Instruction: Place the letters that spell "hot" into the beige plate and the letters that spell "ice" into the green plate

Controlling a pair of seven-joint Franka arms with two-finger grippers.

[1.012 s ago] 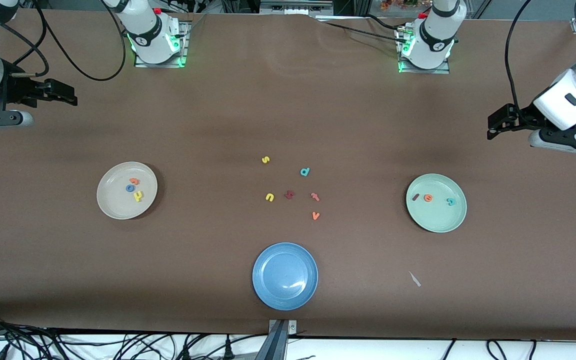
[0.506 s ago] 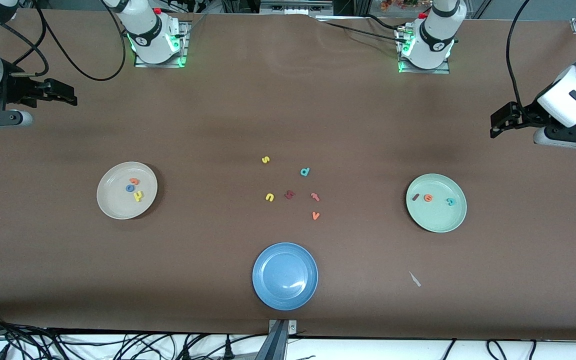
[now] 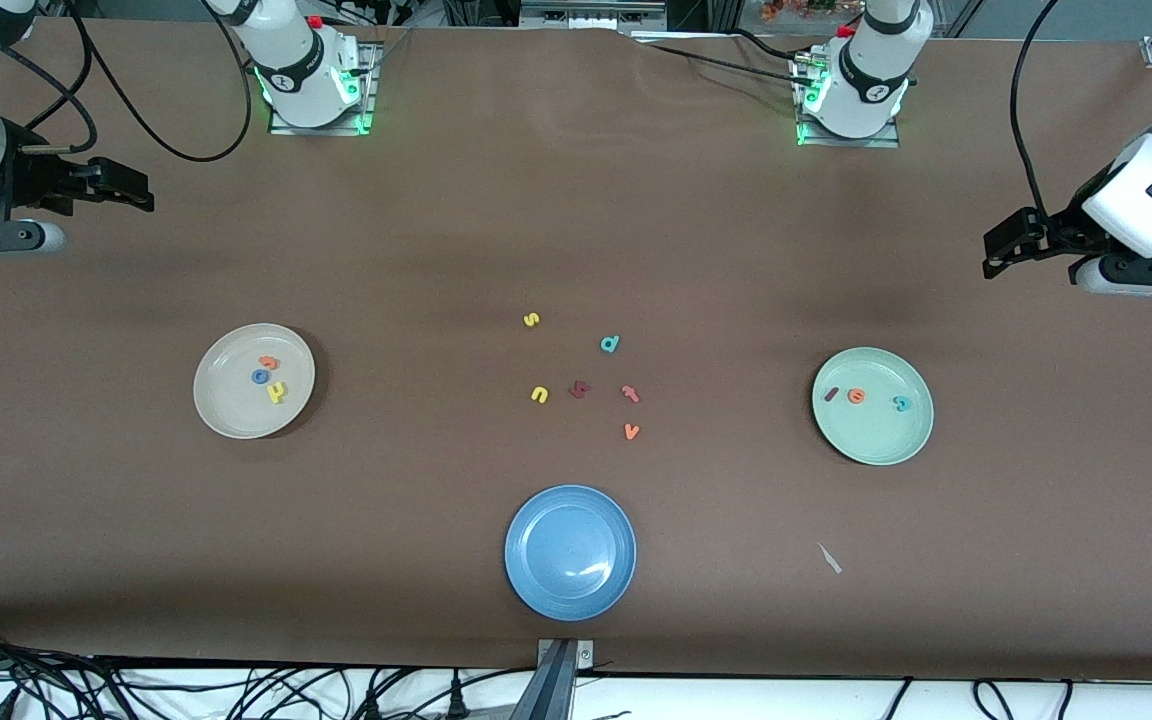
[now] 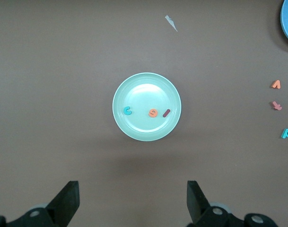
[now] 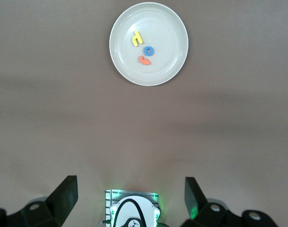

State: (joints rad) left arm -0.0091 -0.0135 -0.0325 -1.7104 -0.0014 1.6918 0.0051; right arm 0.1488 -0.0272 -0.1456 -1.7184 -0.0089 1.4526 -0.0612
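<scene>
While both sets of fingers stand wide and empty, left gripper and right gripper hang over the brown bench's two ends. Beige plate holds h, o, t; green plate holds i, e, c. Spare letters lie mid-bench, blue plate near the front edge.

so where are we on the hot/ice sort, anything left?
Looks done. The beige plate holds the yellow h, blue o and orange t; the green plate holds the dark red i, orange e and teal c. Nothing in hand: left gripper and right gripper hang open and empty at the table's ends. Nothing left.
</scene>
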